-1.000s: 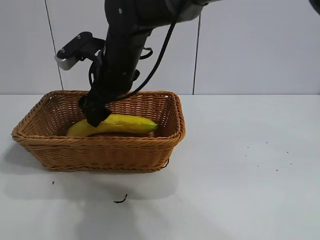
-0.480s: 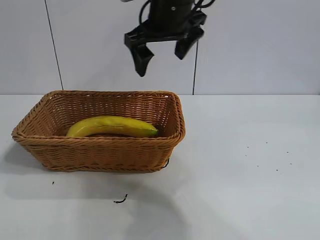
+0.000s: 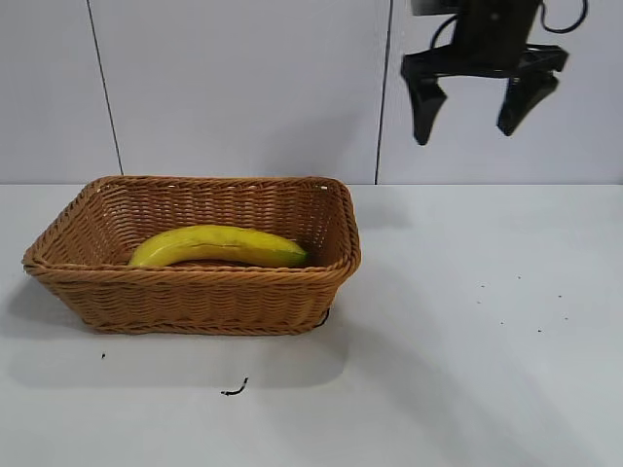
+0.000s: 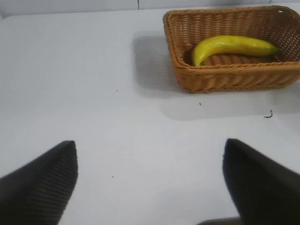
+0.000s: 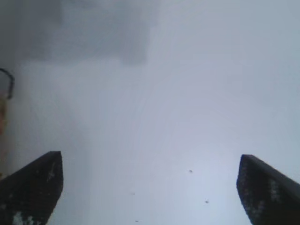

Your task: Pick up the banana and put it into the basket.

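Yellow against tan wicker, the banana (image 3: 219, 245) is lying lengthwise inside the basket (image 3: 195, 292), resting on its floor with the greenish tip pointing toward the basket's right wall; nothing is gripping it. Judged from this, the placing step is complete and only arm parking is remaining. The basket is sitting on the left half of the table (image 3: 467, 370), near the back edge. The right gripper (image 3: 470, 122) is hanging high above the table's back edge, well right of the basket, with its fingers spread wide and holding nothing. The left gripper (image 4: 150, 180) is visible only in its wrist view, fingers spread and empty, looking across bare table toward the basket (image 4: 234, 75) and banana (image 4: 232, 47), well apart from both. A small dark scrap (image 3: 234, 390) is lying on the table just in front of the basket, and a few dark specks (image 3: 516, 311) are dotting the right half. Nothing is obstructing either arm.
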